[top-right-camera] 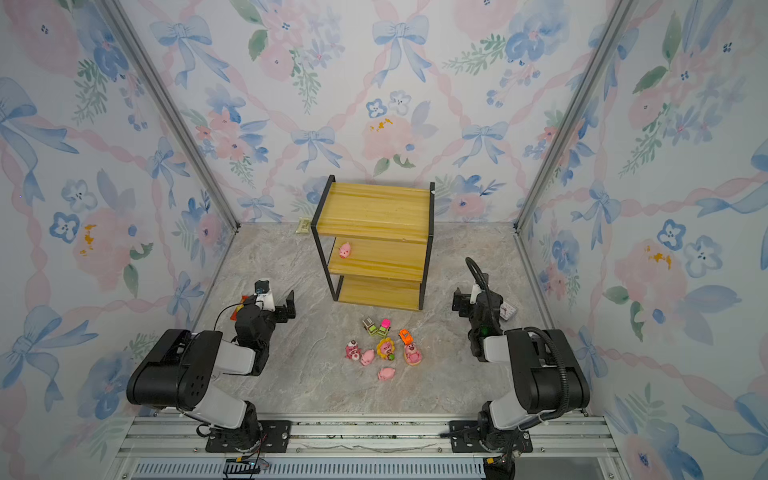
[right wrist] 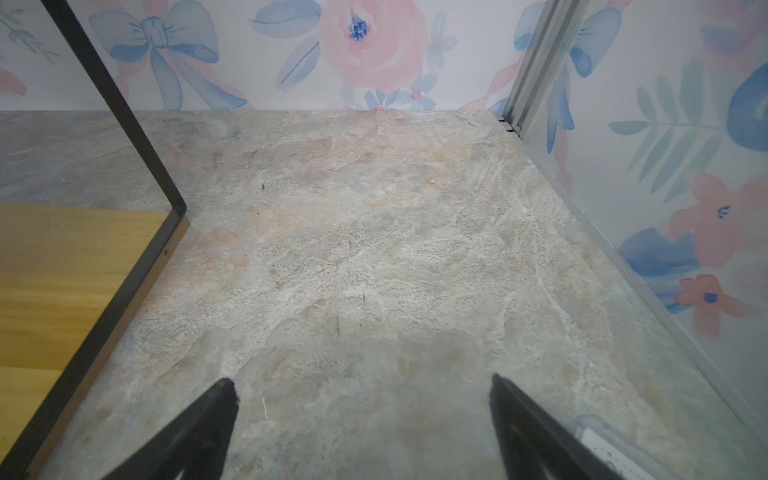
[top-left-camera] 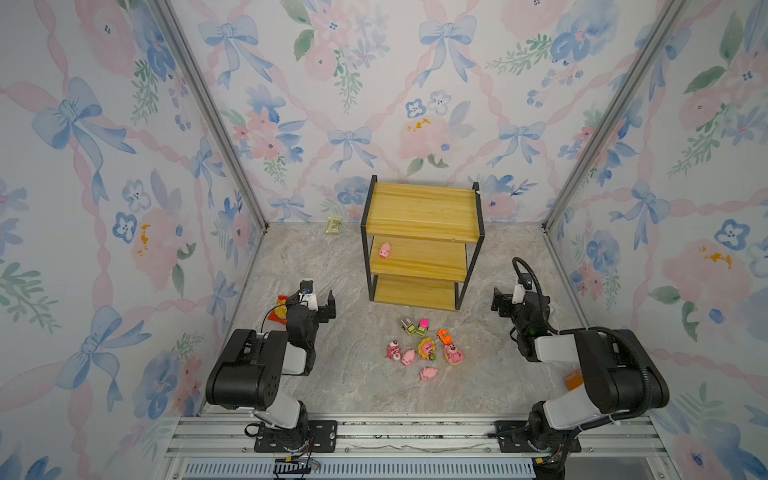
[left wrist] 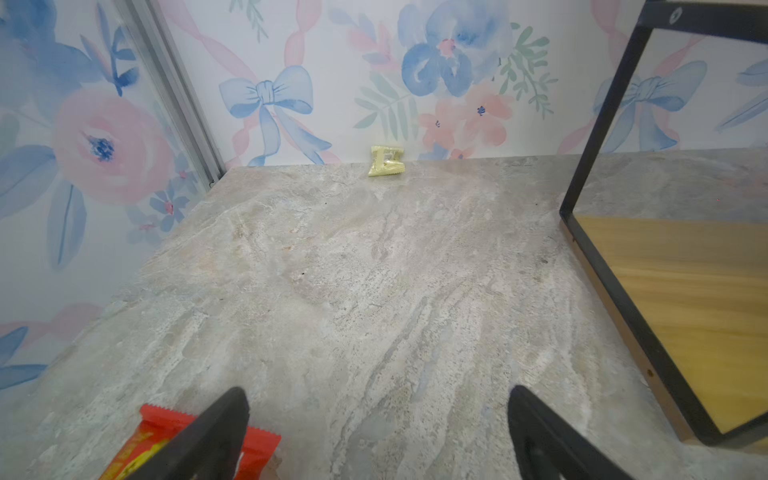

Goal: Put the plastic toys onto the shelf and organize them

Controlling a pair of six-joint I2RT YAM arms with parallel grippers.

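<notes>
Marbled tabletop point(top-left-camera: 332, 270) at lower centre, floral walls point(top-left-camera: 415, 104) around; left gripper point(left wrist: 378, 390) and right gripper point(right wrist: 361, 378) spread wide, empty.

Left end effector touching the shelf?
Apart. Left wrist view shows bare table between the open left end effector and the shelf frame.

The site is a robot test cell dressed as a room, not a home. Flower-print panels point(top-left-camera: 124, 166) on aluminium posts point(top-left-camera: 212, 116) close three sides, ahead of and beside the left gripper point(left wrist: 376, 399) and right gripper point(right wrist: 361, 386). Behind both, the left arm point(top-left-camera: 257, 370) and right arm point(top-left-camera: 602, 365) are mounted on an aluminium rail point(top-left-camera: 415, 432). The floor is a stone-print top point(top-left-camera: 332, 374).
</notes>
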